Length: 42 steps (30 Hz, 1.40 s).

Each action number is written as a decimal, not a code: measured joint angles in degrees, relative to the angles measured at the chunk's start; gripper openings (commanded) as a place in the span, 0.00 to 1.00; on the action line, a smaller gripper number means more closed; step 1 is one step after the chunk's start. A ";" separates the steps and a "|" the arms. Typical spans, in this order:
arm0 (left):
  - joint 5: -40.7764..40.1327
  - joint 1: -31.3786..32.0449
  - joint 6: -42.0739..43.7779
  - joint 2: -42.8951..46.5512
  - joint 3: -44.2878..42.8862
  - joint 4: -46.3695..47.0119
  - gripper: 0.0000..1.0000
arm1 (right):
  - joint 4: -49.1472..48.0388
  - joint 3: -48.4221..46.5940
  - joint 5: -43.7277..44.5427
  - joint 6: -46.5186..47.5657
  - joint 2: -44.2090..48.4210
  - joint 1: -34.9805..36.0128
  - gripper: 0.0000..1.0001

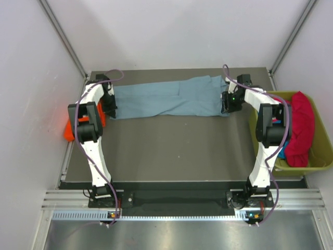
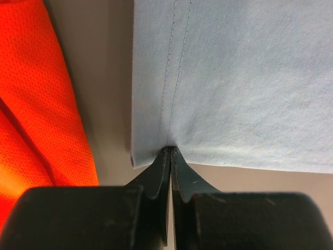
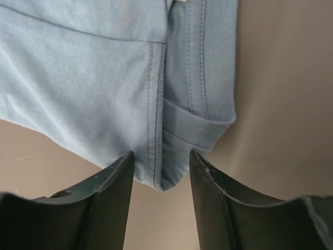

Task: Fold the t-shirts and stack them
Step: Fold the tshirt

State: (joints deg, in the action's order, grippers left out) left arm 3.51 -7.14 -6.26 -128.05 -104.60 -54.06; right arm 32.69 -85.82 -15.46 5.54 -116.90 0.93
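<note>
On the grey table (image 1: pixel 171 146) between white walls (image 1: pixel 177 31), left pincer (image 2: pixel 170 151) pinches grey-blue t-shirt (image 1: pixel 166 99); right pincer (image 3: pixel 161 153) gapes.

Bright, even overhead light; soft shadows; wrist views sharp on cloth, near gripper bodies blurred.

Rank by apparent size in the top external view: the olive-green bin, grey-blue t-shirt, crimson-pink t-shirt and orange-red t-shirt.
1. olive-green bin, by its outline
2. grey-blue t-shirt, stretched out long
3. crimson-pink t-shirt, draped in the bin
4. orange-red t-shirt, mostly hidden, so its rank is unsure
</note>
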 measured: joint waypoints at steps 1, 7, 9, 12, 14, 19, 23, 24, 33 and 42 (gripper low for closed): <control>-0.02 0.00 0.00 0.00 0.02 0.00 0.05 | 0.00 -0.09 0.17 0.04 0.00 0.00 0.47; -0.02 0.00 -0.02 0.00 0.13 0.00 0.02 | -0.07 -0.11 0.17 0.48 0.00 0.00 0.04; -0.13 0.00 0.00 0.00 0.13 0.00 0.02 | -0.02 -0.11 -0.24 0.50 0.00 0.00 0.00; -0.28 0.00 0.02 0.00 0.13 0.00 0.02 | -0.02 -0.11 -0.44 0.50 0.00 0.00 0.00; -0.68 0.00 0.11 0.00 0.13 0.00 0.02 | 0.00 -0.13 -0.20 0.57 0.00 0.00 0.00; -1.81 0.00 0.24 0.00 0.15 0.00 0.01 | -0.02 -0.13 1.16 1.11 0.00 0.02 0.00; -2.75 0.00 0.39 0.00 0.13 -0.02 0.01 | -0.04 -0.13 2.47 1.88 0.00 0.02 0.00; -2.99 0.00 0.42 0.00 0.13 -0.02 0.01 | -0.04 -0.13 2.71 2.01 0.00 0.02 0.00; -5.20 0.00 0.94 0.00 0.13 -0.02 0.00 | -0.07 -0.11 4.98 3.74 0.00 -0.74 0.00; -6.12 0.02 1.09 0.00 0.13 0.00 0.00 | -0.09 -0.13 5.81 4.59 0.00 -1.11 0.00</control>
State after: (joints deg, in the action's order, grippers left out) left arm -2.61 -7.11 -5.17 -128.05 -104.47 -54.06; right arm 32.60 -85.95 -9.65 10.13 -116.90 -0.19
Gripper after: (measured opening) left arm 0.011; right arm 0.011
